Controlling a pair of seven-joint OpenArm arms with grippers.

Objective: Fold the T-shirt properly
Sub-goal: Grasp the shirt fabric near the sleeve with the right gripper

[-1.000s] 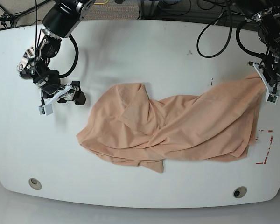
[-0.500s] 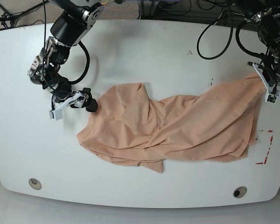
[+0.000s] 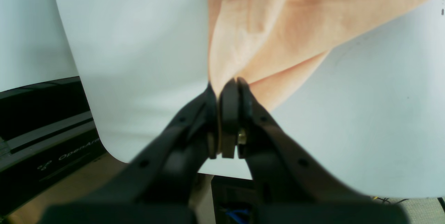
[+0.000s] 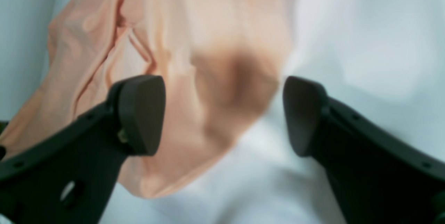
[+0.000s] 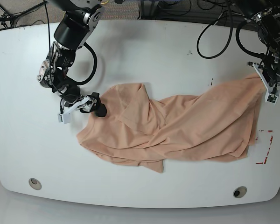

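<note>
- The peach-pink T-shirt lies crumpled across the middle of the white table, one corner drawn out toward the table's far edge on the left arm's side.
- The left gripper has its jaws pressed together on a thin tip of that corner, fabric fanning away from the pinch in the left wrist view.
- The right gripper hangs with its fingers spread wide over the opposite end of the T-shirt, cloth lying between and below the pads; whether either pad touches it cannot be told from the blurred right wrist view.
- Risk: the left hold looks shallow, so a hard pull could probably slip the cloth free and let the stretched corner drop back into the heap.
- Risk: the right gripper sits over bunched, overlapping folds near the T-shirt's edge; closing there could likely catch two or more layers, and lifting would drag a lump rather than open the garment.
- Risk: with the T-shirt's middle twisted, spreading both ends apart might tighten the twist instead of flattening it.
- Risk: the left corner lies well inside the table's edge, so only a long outward tug could probably carry cloth over the rim.
</note>
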